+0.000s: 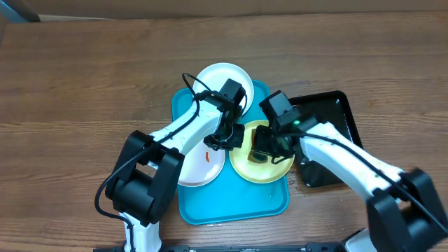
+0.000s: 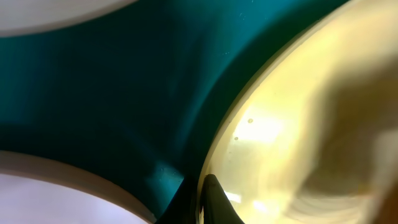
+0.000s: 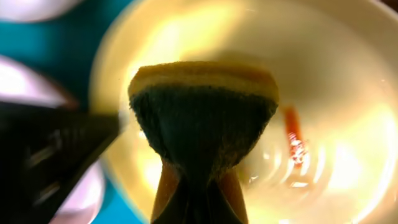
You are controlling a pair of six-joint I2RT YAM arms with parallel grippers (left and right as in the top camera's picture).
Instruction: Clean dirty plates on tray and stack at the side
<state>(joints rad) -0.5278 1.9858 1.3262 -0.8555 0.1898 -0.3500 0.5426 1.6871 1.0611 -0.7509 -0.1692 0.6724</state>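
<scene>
We count two white plates (image 1: 222,78), one yellow plate (image 1: 264,171), two trays (image 1: 231,203); right gripper's (image 1: 262,153) jaws pinch one sponge (image 3: 202,118), left gripper's (image 1: 227,137) unclear.

Finding: no legible text, label, brand, number or sign in any view. Surfaces examined are the tray (image 1: 231,206), the plates (image 1: 213,75), the black tray (image 1: 336,112) at right, the sponge (image 3: 202,118) and the tabletop (image 1: 84,84). All are unmarked, or too blurred in the wrist views to read.
</scene>
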